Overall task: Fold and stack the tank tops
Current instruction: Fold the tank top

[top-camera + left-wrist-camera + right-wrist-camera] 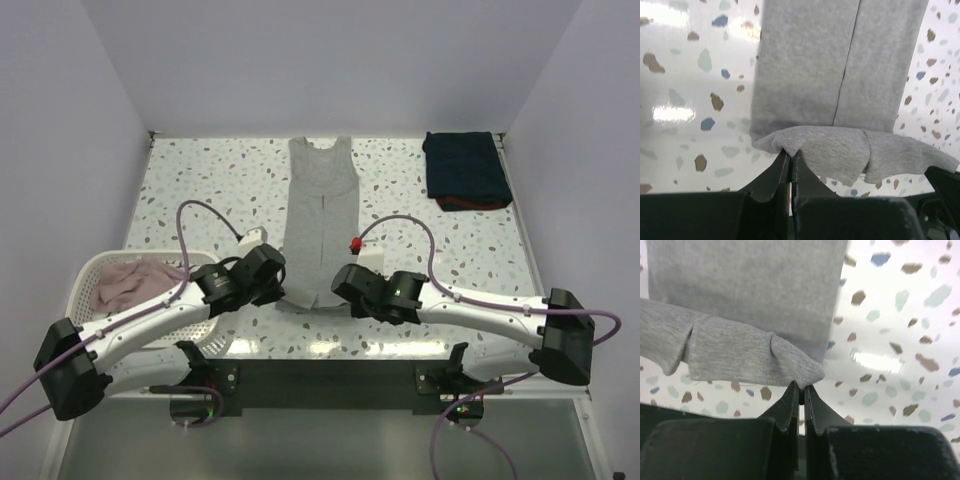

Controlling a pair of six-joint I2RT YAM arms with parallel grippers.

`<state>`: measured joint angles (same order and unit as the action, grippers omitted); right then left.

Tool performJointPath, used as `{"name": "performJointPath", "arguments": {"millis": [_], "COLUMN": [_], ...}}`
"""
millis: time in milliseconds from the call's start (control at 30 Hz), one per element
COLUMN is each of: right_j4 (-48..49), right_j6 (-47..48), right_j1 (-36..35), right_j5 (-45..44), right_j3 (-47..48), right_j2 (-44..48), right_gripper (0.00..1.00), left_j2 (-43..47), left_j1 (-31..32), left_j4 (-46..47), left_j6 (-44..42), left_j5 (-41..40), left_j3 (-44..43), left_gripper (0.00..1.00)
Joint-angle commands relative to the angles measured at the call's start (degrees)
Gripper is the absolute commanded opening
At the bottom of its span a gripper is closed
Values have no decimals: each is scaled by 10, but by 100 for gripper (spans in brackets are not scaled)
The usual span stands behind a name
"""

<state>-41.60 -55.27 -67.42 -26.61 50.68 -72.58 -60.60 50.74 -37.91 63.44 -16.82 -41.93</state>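
A grey tank top (321, 205) lies lengthwise down the middle of the table, folded narrow, neck at the far end. My left gripper (283, 290) is shut on its near left hem corner (785, 142). My right gripper (340, 292) is shut on its near right hem corner (807, 375). Both corners are lifted a little off the table. A folded navy tank top (465, 168) with dark red trim lies at the far right. A pale pinkish top (130, 282) lies in the white basket (92, 265) at the left.
The speckled table (210, 190) is walled at the back and both sides. A red cable plug (355, 245) sits on my right gripper's wrist camera. Purple cables loop above both arms.
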Motion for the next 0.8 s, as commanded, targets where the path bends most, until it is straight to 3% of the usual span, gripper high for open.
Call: {"name": "performJointPath", "arguments": {"millis": [0,433,767], "right_j4": [41,149,185], "right_j6": [67,212,246], "right_j1": [26,191,296], "right_j5": [-56,-31,37], "right_j3": [50,197,313], "right_j2": [-26,-175,-304], "right_gripper": [0,0,0], "left_j2": [-35,-235,-409], "left_j1": [-33,-169,-241], "left_j4": [78,218,277], "left_j6": [-73,-163,-192], "left_j5": [-29,35,81], "left_j3": [-48,-194,-306], "left_gripper": [0,0,0]}}
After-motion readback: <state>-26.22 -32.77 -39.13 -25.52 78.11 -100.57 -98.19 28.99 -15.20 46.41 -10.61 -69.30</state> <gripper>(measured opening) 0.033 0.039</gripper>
